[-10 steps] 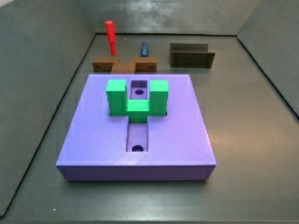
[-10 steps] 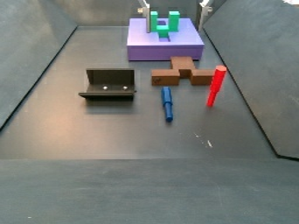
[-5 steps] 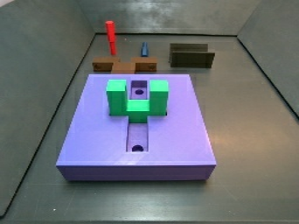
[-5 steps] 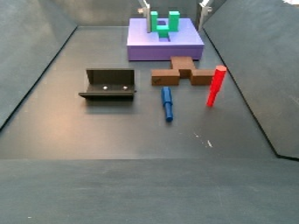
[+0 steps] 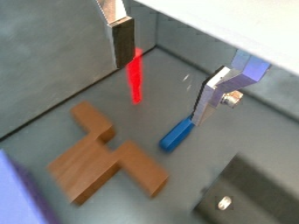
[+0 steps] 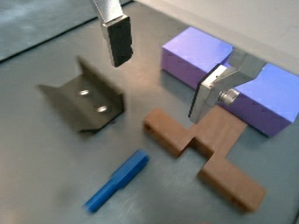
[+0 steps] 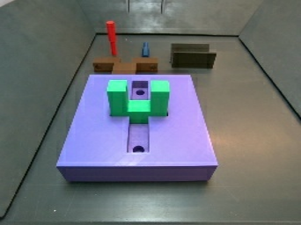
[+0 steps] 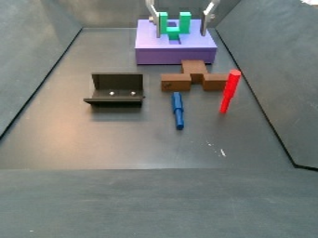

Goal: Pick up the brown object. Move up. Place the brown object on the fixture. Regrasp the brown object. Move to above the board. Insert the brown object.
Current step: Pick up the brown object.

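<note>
The brown object (image 7: 126,65) lies flat on the floor between the board (image 7: 139,132) and the back wall; both wrist views show its T shape (image 5: 105,157) (image 6: 212,154). My gripper (image 8: 181,10) hangs high above it, open, with nothing between its fingers (image 5: 122,39) (image 6: 117,39). The fixture (image 8: 115,90) stands on the floor apart from the brown object, and shows again in a side view (image 7: 193,56) and a wrist view (image 6: 84,98). The purple board (image 8: 174,46) carries a green U-shaped block (image 7: 137,97).
A red peg (image 8: 229,90) stands upright beside the brown object, and a blue peg (image 8: 177,109) lies on the floor between it and the fixture. Dark walls close in the floor on the sides and at the back.
The gripper's fingers have come a little lower into the top of the side view. Nothing on the floor has moved.
</note>
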